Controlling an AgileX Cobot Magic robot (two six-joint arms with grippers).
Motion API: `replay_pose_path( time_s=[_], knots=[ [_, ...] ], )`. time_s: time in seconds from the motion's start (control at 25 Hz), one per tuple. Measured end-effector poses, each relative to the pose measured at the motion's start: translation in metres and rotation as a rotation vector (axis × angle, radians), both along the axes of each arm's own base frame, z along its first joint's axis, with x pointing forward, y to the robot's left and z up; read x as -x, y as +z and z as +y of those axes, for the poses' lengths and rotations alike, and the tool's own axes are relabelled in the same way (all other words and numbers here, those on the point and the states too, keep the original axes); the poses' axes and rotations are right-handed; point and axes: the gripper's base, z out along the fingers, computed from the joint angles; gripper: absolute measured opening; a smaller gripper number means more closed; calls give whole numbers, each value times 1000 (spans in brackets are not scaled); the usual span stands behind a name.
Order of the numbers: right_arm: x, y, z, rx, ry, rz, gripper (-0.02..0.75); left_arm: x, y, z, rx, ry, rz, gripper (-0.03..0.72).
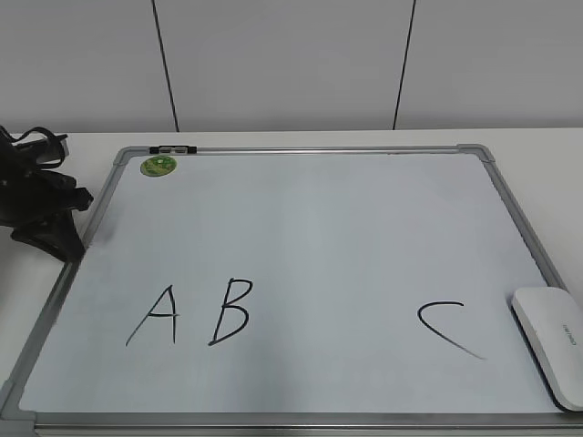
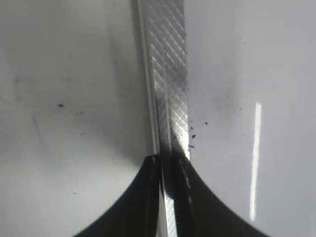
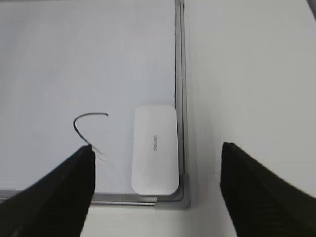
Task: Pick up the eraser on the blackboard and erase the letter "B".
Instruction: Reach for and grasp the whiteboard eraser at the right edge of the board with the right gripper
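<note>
The eraser (image 1: 552, 340) is a white, glossy oblong block with rounded corners and a line of small grey print on its top; it lies flat on the blackboard (image 1: 301, 228), in the near right corner, tight beside the right-hand frame bar; in the right wrist view the same eraser (image 3: 155, 149) fills the board's corner with its long side along the frame. The blackboard is a large white board in a grey metal frame with grey plastic corners and a round green sticker (image 1: 158, 166) near its far left corner; on it stand three black marker letters, an "A" (image 1: 155, 315), the letter "B" (image 1: 230, 311) just right of it, slightly slanted, and a "C" (image 1: 446, 329) near the eraser. The right gripper (image 3: 155, 192) hangs above the eraser with its fingers spread wide apart, holding nothing; the left gripper (image 2: 167, 197) sits over the board's left frame bar, fingers pressed nearly together, the bar's edge between them.
</note>
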Motion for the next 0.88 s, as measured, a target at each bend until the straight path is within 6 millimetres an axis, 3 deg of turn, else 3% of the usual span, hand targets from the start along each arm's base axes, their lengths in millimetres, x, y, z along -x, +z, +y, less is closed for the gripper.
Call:
replay_pose_path(
  time_s=[0.36, 0.88],
  knots=[
    [-54, -41, -2, 12, 40, 389, 587, 0, 0, 0, 0, 0, 0, 35],
    [-110, -64, 3, 10, 87, 583, 621, 0, 0, 1, 0, 2, 0, 35]
  ],
)
